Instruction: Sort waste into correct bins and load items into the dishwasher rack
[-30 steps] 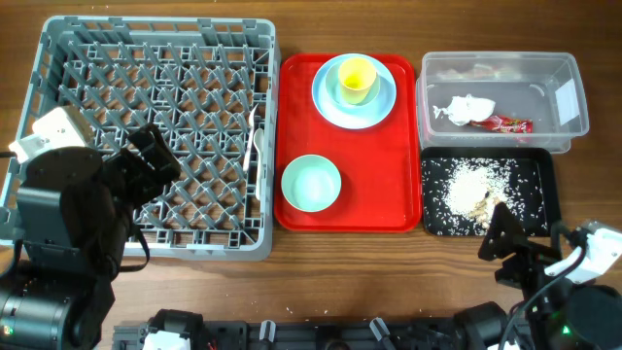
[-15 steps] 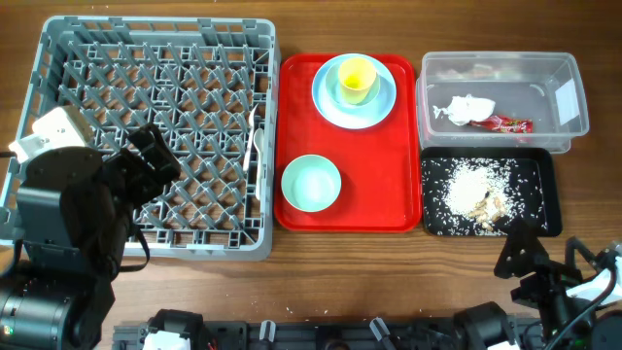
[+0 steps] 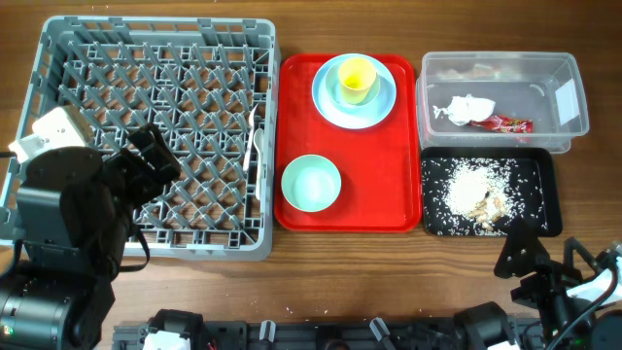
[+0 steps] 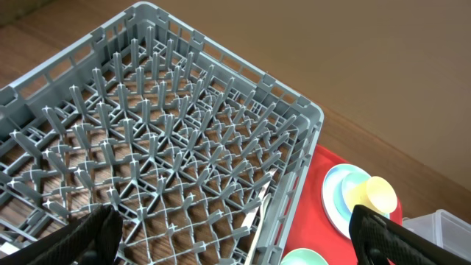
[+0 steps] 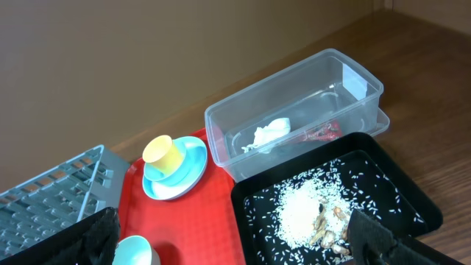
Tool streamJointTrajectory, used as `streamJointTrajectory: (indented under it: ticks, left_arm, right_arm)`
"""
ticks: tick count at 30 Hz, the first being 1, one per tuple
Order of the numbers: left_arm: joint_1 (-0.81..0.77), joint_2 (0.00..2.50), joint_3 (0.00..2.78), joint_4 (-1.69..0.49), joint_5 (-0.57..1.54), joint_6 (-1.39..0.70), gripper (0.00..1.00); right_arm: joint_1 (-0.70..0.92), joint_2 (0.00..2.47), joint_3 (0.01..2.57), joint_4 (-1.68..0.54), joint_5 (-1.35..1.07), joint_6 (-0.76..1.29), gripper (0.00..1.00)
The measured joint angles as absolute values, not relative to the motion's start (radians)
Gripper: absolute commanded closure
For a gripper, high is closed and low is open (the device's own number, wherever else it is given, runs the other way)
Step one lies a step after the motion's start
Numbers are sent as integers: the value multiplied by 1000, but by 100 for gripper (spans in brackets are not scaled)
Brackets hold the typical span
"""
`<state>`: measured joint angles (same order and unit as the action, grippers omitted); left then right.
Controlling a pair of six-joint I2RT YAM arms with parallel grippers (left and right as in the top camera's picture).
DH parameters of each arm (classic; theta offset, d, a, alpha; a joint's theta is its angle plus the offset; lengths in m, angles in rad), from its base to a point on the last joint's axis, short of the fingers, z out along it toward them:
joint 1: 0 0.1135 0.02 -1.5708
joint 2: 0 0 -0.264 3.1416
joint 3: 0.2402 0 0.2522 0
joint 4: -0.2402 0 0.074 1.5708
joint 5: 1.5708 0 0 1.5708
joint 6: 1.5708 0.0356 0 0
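Lighting: bright, even, diffuse, from above. Shadows: soft, narrow, along rack (image 3: 155, 26) and tray (image 3: 389, 175) edges on tabletop (image 3: 389, 272). Glare: faint sheen on tub (image 5: 368, 82) walls. Overhead view: sharp throughout. Wrist views: scene crisp; left gripper fingers (image 4: 81, 239) and right gripper fingers (image 5: 73, 239) dark, blurred at lower corners.

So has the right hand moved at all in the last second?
Yes. The right hand has backed down the overhead view and slightly right, withdrawing from over the black tray to its lower rim.
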<state>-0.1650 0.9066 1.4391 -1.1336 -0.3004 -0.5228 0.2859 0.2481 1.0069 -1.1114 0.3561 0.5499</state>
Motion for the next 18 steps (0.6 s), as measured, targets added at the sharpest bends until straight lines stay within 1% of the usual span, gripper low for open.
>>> streamJointTrajectory:
  ticks: [10, 13, 14, 15, 16, 18]
  left_arm:
    - [-165, 907, 1439, -1114, -300, -523, 0]
    - [-165, 908, 1439, -1110, -199, -527, 1]
    - [-164, 913, 1439, -1105, -135, -529, 5]
    - [-164, 923, 1439, -1109, -71, -530, 14]
    - [-164, 952, 1438, -1138, 14, -533, 18]
    - [-171, 1026, 1436, -1186, 74, -537, 25]
  right_arm:
    - [286, 248, 1007, -1112, 356, 550, 0]
    - [286, 248, 1007, -1112, 356, 550, 0]
    - [286, 248, 1007, -1112, 356, 550, 0]
    - [286, 248, 1007, -1113, 356, 550, 0]
    - [286, 248, 1007, -1113, 356, 550, 0]
    - [286, 248, 1007, -1114, 356, 550, 0]
